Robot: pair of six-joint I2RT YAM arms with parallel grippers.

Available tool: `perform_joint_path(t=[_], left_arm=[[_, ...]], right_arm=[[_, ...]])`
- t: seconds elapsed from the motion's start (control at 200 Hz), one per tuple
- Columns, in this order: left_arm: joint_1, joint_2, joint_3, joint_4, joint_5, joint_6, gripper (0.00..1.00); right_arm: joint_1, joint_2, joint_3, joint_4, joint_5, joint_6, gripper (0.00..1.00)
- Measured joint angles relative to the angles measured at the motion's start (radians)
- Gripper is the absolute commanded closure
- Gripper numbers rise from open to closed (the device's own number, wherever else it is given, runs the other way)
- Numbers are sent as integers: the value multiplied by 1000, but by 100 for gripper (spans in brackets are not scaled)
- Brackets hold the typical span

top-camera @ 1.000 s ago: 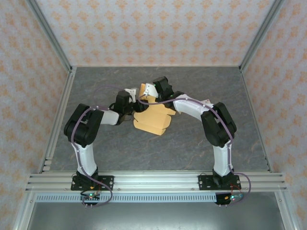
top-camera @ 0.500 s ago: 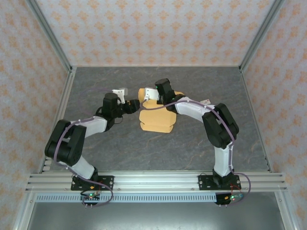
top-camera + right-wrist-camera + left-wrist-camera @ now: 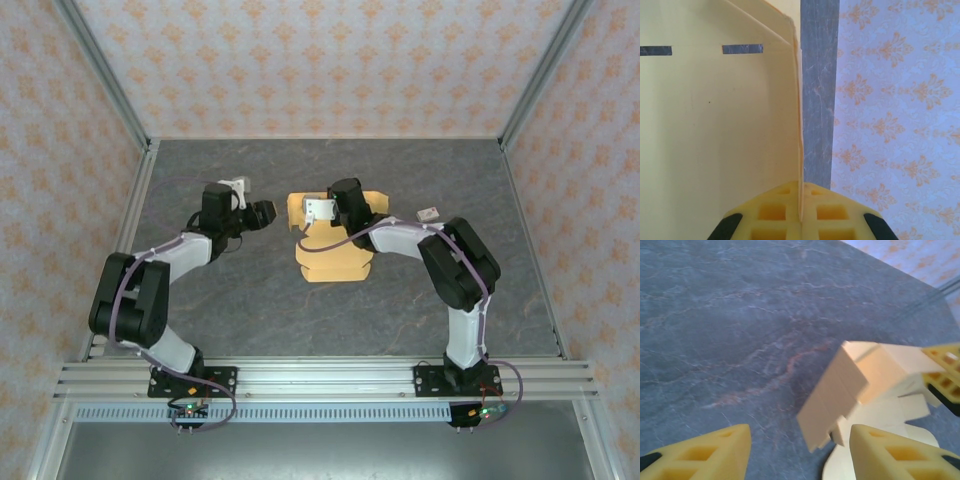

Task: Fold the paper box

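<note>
Right jaws: closed flat on a thin upright wall of the paper box (image 3: 715,125). In the right wrist view the wall's edge runs straight down into the seam between the two yellow fingers (image 3: 775,215). The panel beside that wall is plain tan, with two short dark slits (image 3: 742,49) near its far end.

Left jaws: partly spread, holding nothing. In the left wrist view the yellow fingers (image 3: 715,450) stand apart with bare tabletop (image 3: 740,315) in the gap. The box lies ahead of them, toward the right-hand finger, with a folded-up block of panels (image 3: 840,395) nearest the camera. A yellow finger of the right arm (image 3: 945,375) shows at the box's far side.

Paper box (image 3: 335,255), top view: light orange-tan, partly folded, lying mid-tabletop. Its near part lies flat with a scalloped near edge, and its far part has flaps raised at both ends.

Right arm (image 3: 455,260): reaches in from the right of the box, its wrist over the middle to right of the box's far part.

Left arm (image 3: 180,250): to the left of the box, jaw tips pointing at the box's raised left flap, near but apart from it.

Grey marbled tabletop (image 3: 250,300) surrounds the box on all sides. Patterned walls (image 3: 300,60) stand beyond it.
</note>
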Motion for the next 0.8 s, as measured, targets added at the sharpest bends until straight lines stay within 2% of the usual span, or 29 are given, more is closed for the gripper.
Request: perform_joint_path(t=[0.255, 0.38, 0.576, 0.801], left_arm=[[27, 166, 203, -151, 58, 68, 48], [36, 208, 244, -227, 85, 116, 45], [37, 274, 290, -265, 187, 159, 39], [36, 307, 360, -329, 232, 230, 35]], right_arm=[[0, -1, -26, 69, -5, -27, 100], [0, -2, -26, 71, -5, -31, 100], [0, -2, -26, 71, -5, -34, 100], [0, -2, -19, 65, -5, -34, 100]])
